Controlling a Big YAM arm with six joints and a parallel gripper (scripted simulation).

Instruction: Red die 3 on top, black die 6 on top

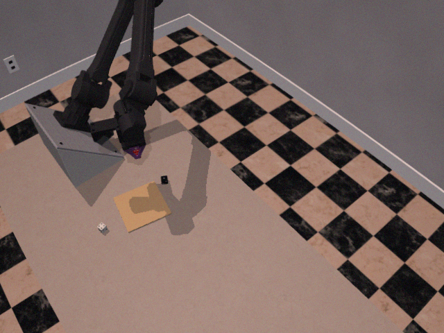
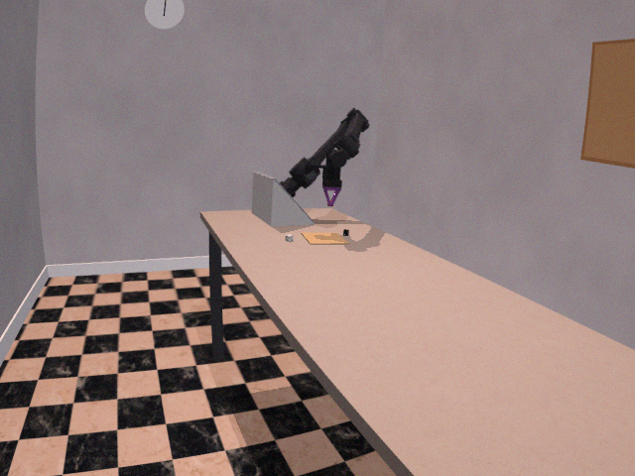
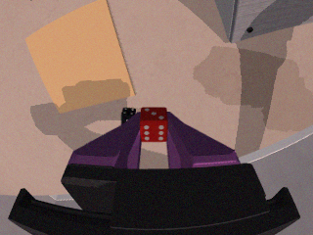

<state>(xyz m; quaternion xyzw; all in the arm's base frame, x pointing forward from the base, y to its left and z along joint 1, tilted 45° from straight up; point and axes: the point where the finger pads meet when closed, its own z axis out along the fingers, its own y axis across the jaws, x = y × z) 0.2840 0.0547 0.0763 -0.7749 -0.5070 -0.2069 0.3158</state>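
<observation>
My gripper [image 1: 135,154] [image 2: 331,200] [image 3: 154,118], with purple fingers, is shut on the red die [image 1: 136,152] [image 3: 155,124] and holds it well above the table. In the wrist view the die's near face shows six pips. The orange mat [image 1: 141,207] [image 2: 323,238] [image 3: 78,53] lies flat on the table with nothing on it. The black die [image 1: 164,179] [image 2: 345,233] [image 3: 127,117] lies on the table just off the mat's far corner, partly hidden by a finger in the wrist view. The white die [image 1: 101,227] [image 2: 289,237] lies on the table off the mat's other side.
The arm's grey wedge-shaped base [image 1: 77,150] [image 2: 274,207] stands at the table's back end, close to the gripper. The long table [image 1: 179,279] [image 2: 436,332] runs forward from the mat. The table's edges drop to a checkered floor [image 1: 304,161].
</observation>
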